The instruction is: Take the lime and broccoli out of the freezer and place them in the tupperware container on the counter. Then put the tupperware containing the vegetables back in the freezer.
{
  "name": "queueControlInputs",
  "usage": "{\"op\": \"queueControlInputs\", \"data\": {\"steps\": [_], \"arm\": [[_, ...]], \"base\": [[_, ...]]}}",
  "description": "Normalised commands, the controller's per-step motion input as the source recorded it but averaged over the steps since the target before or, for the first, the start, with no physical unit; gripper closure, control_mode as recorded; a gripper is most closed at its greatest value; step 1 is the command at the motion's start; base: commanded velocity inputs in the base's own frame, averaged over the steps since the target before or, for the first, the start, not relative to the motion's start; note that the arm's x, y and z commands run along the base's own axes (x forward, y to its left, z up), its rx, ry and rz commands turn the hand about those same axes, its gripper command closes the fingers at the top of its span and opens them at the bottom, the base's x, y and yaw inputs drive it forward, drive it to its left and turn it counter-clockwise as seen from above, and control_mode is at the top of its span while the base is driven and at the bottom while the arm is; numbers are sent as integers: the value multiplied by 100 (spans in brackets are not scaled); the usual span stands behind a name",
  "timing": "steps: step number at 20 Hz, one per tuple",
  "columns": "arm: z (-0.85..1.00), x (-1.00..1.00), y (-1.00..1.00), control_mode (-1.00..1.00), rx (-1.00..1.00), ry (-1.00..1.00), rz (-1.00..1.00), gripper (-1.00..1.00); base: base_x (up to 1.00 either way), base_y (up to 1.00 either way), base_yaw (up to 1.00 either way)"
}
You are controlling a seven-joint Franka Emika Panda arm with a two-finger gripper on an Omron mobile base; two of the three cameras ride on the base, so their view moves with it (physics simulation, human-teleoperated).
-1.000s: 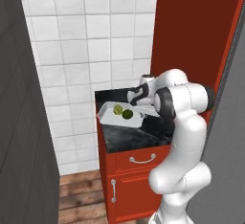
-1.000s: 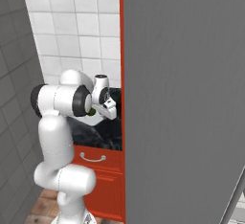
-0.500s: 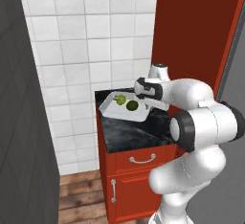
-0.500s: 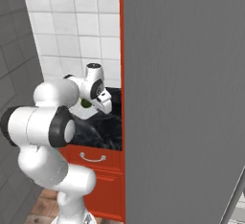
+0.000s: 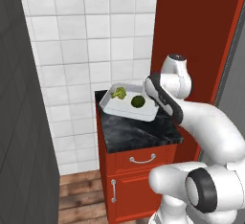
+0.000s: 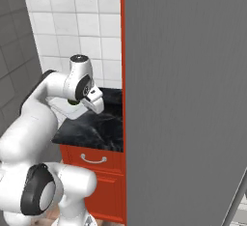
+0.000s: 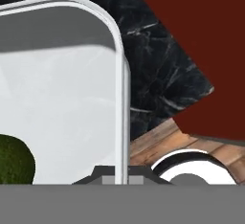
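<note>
Left base view: we see the shallow pale grey-white rectangular tupperware container (image 5: 130, 105) lifted clear of the black marbled counter (image 5: 139, 134) on its red cabinet (image 5: 139, 180), tilted a little; the bumpy yellow-green broccoli clump (image 5: 119, 93) and the smooth dark-green lime ball (image 5: 138, 102) both sit inside it, apart from each other; so the loading half of the task looks done; what is left, as we judge it, is carrying the tray to the freezer and setting it inside; the arm's wrist meets the tray at its right end.

Right base view: the ridged grey freezer door (image 6: 188, 99) stands tall on the right, right next to the counter; the white arm reaches over the slab with the tray's pale edge just visible under the hand; we cannot see the freezer shelves from here.

Hand view: the two-finger gripper (image 7: 119, 179) is clenched on the tray's raised rim, which runs straight up between the tips; rounded corner at top, smooth white floor, lime at lower left; counter and wooden floor show beyond the rim, below the tray; the grip is on one edge only, so we expect the tray to sag or tip if swung fast.
</note>
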Motion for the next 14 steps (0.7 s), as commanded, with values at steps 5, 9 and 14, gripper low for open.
{"op": "queueControlInputs", "data": {"steps": [5, 9, 14], "arm": [[99, -91, 14, -100, 3, 10, 9, 100], [79, -87, 30, -100, 4, 15, 18, 100], [52, -74, 33, -100, 1, 10, 18, 100]], "base": [[0, 0, 0], [0, 0, 0], [0, 0, 0]]}}
